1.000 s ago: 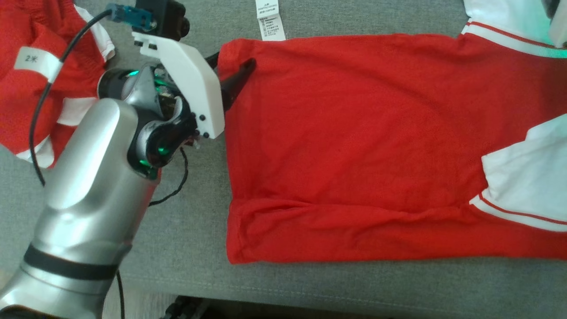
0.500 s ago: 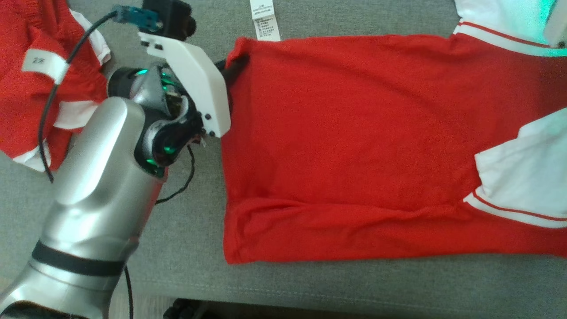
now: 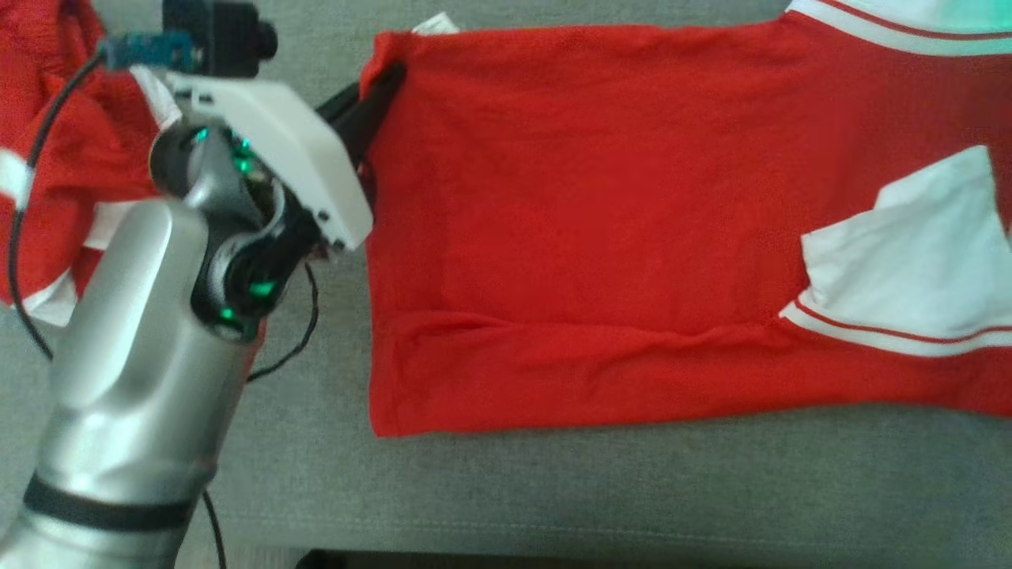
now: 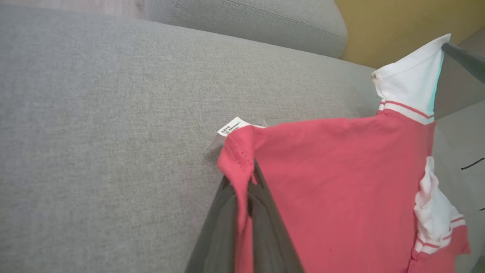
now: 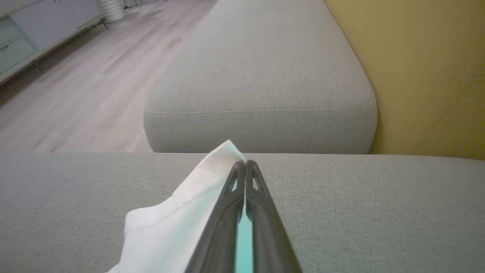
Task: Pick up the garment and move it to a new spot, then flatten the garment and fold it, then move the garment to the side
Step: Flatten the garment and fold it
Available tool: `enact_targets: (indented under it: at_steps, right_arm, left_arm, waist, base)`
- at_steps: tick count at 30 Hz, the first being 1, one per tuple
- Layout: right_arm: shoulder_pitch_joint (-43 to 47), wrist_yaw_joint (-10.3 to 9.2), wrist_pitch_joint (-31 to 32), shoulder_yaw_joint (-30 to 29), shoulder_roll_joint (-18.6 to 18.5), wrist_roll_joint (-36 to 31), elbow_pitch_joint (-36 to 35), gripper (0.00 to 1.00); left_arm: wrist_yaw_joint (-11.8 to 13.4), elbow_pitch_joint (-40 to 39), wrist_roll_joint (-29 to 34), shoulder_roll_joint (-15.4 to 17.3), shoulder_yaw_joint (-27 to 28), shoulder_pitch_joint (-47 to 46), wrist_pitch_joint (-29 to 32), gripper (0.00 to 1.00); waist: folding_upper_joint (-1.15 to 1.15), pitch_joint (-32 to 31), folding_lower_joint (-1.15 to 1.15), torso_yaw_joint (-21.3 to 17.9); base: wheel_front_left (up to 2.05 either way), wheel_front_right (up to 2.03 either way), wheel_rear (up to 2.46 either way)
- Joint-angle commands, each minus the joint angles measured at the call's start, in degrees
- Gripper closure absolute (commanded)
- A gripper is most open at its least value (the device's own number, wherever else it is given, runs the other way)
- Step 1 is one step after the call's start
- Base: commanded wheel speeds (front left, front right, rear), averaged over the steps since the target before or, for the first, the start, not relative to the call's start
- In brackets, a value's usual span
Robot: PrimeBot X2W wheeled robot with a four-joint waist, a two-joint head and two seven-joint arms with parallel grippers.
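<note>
Head view, far left: other red cloth (image 3: 55, 158) with white trim, bunched on the grey sofa cushion (image 3: 553, 490), partly behind the arm.
Left arm: silver forearm (image 3: 134, 379) comes up from lower left. White camera bracket on the wrist, black cable (image 3: 32, 158) looping over the bunched cloth.
Left gripper: (image 3: 379, 83) clamped tight on the garment's top-left hem corner. Left wrist view shows it (image 4: 248, 176) with the red hem fold pinched between both dark fingers.
Care tag: white, pokes out just past the gripped corner (image 3: 433, 24) (image 4: 232, 126).
Garment: red shirt (image 3: 593, 221) spread mostly flat across the cushion. Long crease runs along the near edge.
Lower sleeve: white with red stripe (image 3: 909, 245), folded in over the red body at right.
Upper sleeve: white, striped (image 3: 909, 24), at the top right edge. Left wrist view shows it lifted off the cushion (image 4: 413, 76).
Right gripper: (image 5: 245, 163) fingers pressed together, white cloth corner caught at the tips. Seen from the left wrist (image 4: 449, 48) at the raised sleeve end.
Right wrist view, background: wood floor (image 5: 75, 83) left, far cushion (image 5: 261, 87) middle, yellow wall (image 5: 424, 76) right.
</note>
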Motion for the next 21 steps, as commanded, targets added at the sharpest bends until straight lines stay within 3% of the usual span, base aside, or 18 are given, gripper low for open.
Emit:
enact_targets:
  at_steps: [1,10,21]
  right_arm:
    - [1.73,0.39,0.18,0.44,-0.71,0.93,-3.68,1.0]
    - [22.0,0.39,8.37,0.51,-3.94,7.47,-24.81,1.0]
    - [43.67,0.39,13.05,-5.69,0.1,8.95,-40.63,1.0]
  left_arm:
    - [0.47,-2.86,-0.22,2.56,3.06,-0.12,-0.59,1.0]
    - [1.8,-13.62,-3.66,4.76,6.18,10.9,-2.27,1.0]
    - [3.81,-21.44,-6.18,7.69,10.43,24.31,-4.71,1.0]
  waist:
    - [0.0,-0.46,0.0,-0.66]
    - [0.0,-3.37,0.0,-3.8]
    - [0.0,-6.32,0.0,-6.27]
  base:
    - [0.0,0.0,0.0]
    - [0.0,0.0,0.0]
    - [0.0,0.0,0.0]
